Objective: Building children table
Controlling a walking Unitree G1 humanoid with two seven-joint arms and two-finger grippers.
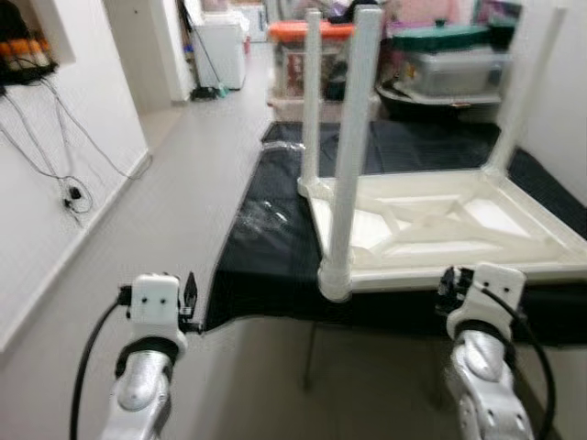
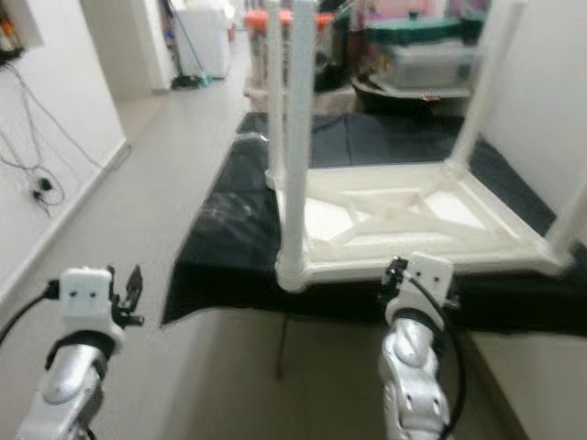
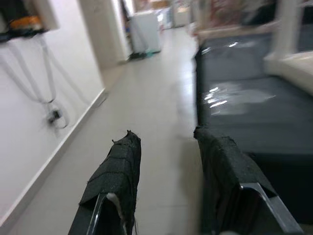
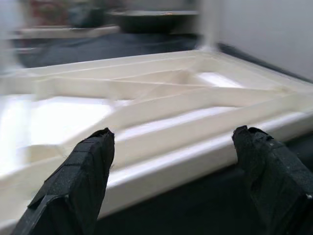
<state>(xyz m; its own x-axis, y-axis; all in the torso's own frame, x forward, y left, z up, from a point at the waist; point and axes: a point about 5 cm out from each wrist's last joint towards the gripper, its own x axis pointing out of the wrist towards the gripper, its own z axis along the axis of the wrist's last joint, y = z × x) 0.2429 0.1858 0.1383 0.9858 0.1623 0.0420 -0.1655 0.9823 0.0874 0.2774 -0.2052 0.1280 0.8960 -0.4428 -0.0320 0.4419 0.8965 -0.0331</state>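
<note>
A white children's table [image 1: 440, 225] lies upside down on a black mat [image 1: 266, 266], its ribbed underside facing up. White legs stand up from its corners: a near left leg [image 1: 353, 156], a far left leg [image 1: 312, 101] and a far right leg [image 1: 527, 82]. My right gripper [image 4: 173, 131] is open just in front of the table's near rim [image 4: 195, 156], with nothing between its fingers. My left gripper [image 3: 165, 133] is open and empty, over the grey floor [image 3: 156, 107] beside the mat's left edge.
A white wall [image 1: 55, 183] with hanging cables [image 1: 69, 192] runs along the left. Storage boxes [image 1: 449, 64] and a red-lidded bin [image 1: 307, 55] stand behind the mat. A white appliance [image 1: 220, 50] is far back in the corridor. Another wall [image 2: 541, 82] is close on the right.
</note>
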